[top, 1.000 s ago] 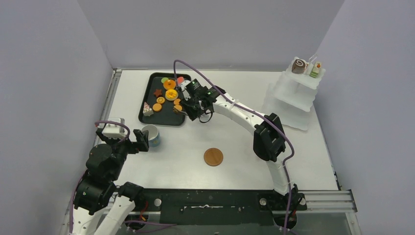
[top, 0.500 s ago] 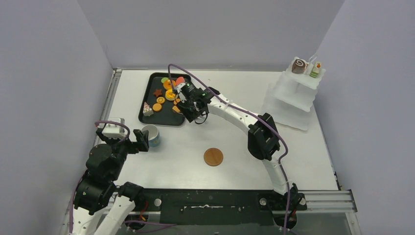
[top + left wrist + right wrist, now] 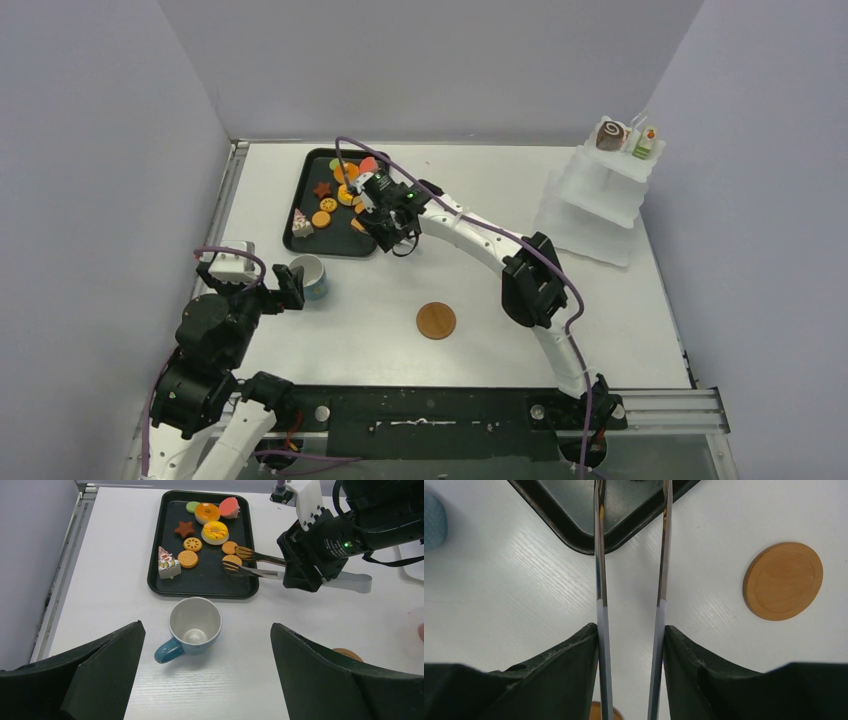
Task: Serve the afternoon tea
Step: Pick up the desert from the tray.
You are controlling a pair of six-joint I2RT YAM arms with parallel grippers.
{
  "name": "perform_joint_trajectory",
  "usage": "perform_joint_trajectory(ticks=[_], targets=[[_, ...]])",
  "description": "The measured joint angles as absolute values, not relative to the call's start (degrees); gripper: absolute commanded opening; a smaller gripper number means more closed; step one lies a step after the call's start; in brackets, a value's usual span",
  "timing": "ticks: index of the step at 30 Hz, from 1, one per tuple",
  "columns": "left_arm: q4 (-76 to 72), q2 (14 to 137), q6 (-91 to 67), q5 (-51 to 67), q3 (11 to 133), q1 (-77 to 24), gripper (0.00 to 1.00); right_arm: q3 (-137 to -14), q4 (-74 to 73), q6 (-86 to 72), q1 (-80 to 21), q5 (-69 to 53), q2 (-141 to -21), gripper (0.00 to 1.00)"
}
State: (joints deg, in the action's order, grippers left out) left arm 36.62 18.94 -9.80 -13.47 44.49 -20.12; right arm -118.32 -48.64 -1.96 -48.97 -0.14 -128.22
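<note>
Nearest the bases, at 8 o'clock on the table, the left gripper (image 3: pixel 285 290) hangs with its fingers spread wide around nothing. The blue ceramic cup with a white inside (image 3: pixel 195 624) stands upright and empty just beyond them. A round wooden coaster (image 3: pixel 436 321) lies alone at 6 o'clock.

Farther out, the right gripper (image 3: pixel 631 640) is clamped on the handles of the long metal tongs (image 3: pixel 262 558), and the two blades run forward side by side with a gap between them. Their forked tips stand apart over the 5 o'clock corner of the black rectangular tray (image 3: pixel 155 580), either side of a small round orange cookie (image 3: pixel 232 559). I cannot tell whether either tip touches it.

The step looks to be picking up that cookie. Doing it well likely means lowering until both tips sit level on the tray floor, centring the cookie between them, then squeezing gently so it does not flip or skid into the second small orange cookie (image 3: pixel 230 547) just beyond it. Lift straight up before swinging away.

Farthest off, at 2 o'clock, the white tiered stand (image 3: pixel 595 200) already carries a chocolate swirl roll (image 3: pixel 611 134) on top.
</note>
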Motion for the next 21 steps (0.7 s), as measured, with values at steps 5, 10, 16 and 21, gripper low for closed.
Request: perform_joint_trajectory(ticks=[5,10,16,21], targets=[[36.6,18.9,-9.8,-13.5,44.5,-20.1,0.97,-119.2,-48.8,-2.0,-49.3,0.3,-128.3,0.46],[36.6,18.9,-9.8,-13.5,44.5,-20.1,0.97,-119.3,-48.8,-2.0,-49.6,0.3,-128.4,0.46],[36.6,18.8,-9.8,-13.5,44.5,-20.1,0.97,-119.4,-48.1,-2.0,-49.6,0.3,-129.8,0.46],[36.6,18.8,-9.8,-13.5,44.5,-20.1,0.97,-119.4,-47.9,-2.1,-49.6,0.3,-131.2,0.44]])
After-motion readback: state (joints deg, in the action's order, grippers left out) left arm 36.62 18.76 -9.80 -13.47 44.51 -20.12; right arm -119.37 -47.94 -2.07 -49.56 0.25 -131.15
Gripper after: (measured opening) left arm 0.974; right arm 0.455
